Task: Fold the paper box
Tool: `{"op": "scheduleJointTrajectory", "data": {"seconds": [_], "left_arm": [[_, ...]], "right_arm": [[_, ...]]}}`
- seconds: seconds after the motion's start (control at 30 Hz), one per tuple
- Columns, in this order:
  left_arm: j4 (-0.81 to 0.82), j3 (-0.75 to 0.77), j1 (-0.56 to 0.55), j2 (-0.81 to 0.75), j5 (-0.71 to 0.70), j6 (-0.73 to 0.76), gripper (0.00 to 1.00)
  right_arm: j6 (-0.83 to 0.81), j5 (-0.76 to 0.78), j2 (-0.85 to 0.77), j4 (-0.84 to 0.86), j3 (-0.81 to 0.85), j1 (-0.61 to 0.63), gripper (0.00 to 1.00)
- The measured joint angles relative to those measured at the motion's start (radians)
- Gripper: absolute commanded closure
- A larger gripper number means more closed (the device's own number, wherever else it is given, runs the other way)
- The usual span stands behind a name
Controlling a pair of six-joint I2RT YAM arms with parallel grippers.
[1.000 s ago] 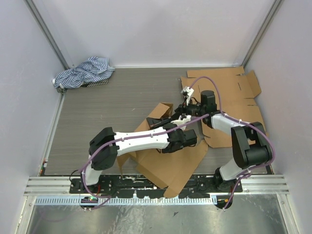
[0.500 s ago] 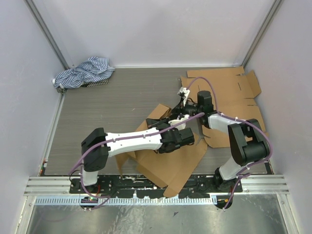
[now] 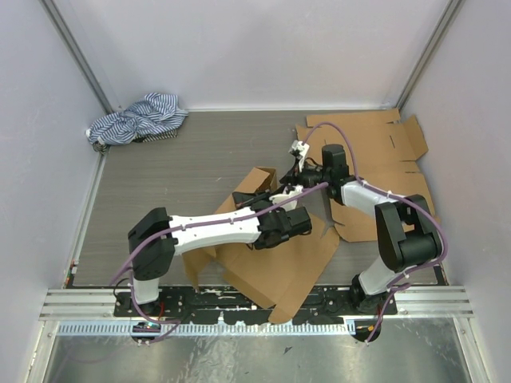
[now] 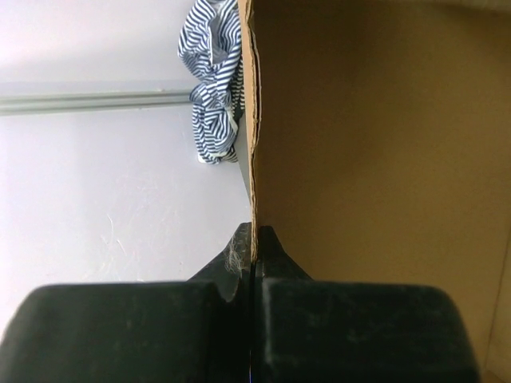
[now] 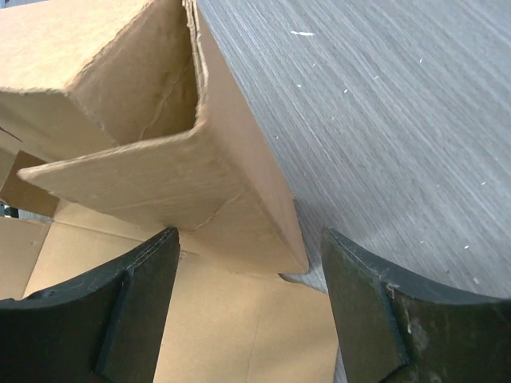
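A partly folded paper box point(image 3: 279, 259) lies on the grey bench point(image 3: 176, 175), near the middle of its near edge, with one walled corner raised toward the centre. The left tool point(image 4: 254, 249) is pinched tight on the thin edge of a box wall. The right tool point(image 5: 249, 239) stands wide, its fingers point(image 5: 136, 311) either side of the raised corner. A striped cloth point(image 3: 137, 118) sits in the far left corner. Flat cardboard sheets point(image 3: 383, 144) lie along the right edge.

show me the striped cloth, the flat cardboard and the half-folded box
striped cloth point(image 3: 137, 118): top view, middle of the heap
flat cardboard point(image 3: 387, 148): top view, bare back panel
half-folded box point(image 5: 152, 175): right wrist view, raised flap
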Motion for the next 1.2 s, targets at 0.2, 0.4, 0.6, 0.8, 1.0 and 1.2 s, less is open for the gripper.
{"op": "scheduleJointTrajectory", "data": {"seconds": [0.2,0.4,0.6,0.8,1.0,1.2], "left_arm": [[0.054,-0.058,0.027,-0.065,0.031,0.029,0.99],[0.095,-0.068,0.030,-0.082,0.054,0.053,0.99],[0.102,-0.070,0.030,-0.082,0.053,0.063,0.99],[0.079,-0.070,0.030,-0.072,0.033,0.043,0.99],[0.087,-0.080,0.031,-0.099,0.069,0.041,0.98],[0.101,-0.089,0.033,-0.148,0.134,0.045,0.98]], "right_arm": [[-0.029,-0.034,0.002,-0.030,0.038,-0.014,0.24],[-0.021,-0.062,0.047,-0.012,0.064,-0.019,0.24],[0.003,-0.069,0.060,0.013,0.064,-0.019,0.24],[0.013,-0.068,0.060,0.019,0.064,-0.019,0.23],[-0.023,-0.081,0.060,-0.010,0.067,-0.019,0.23],[-0.048,-0.122,0.068,-0.030,0.098,-0.021,0.23]]}}
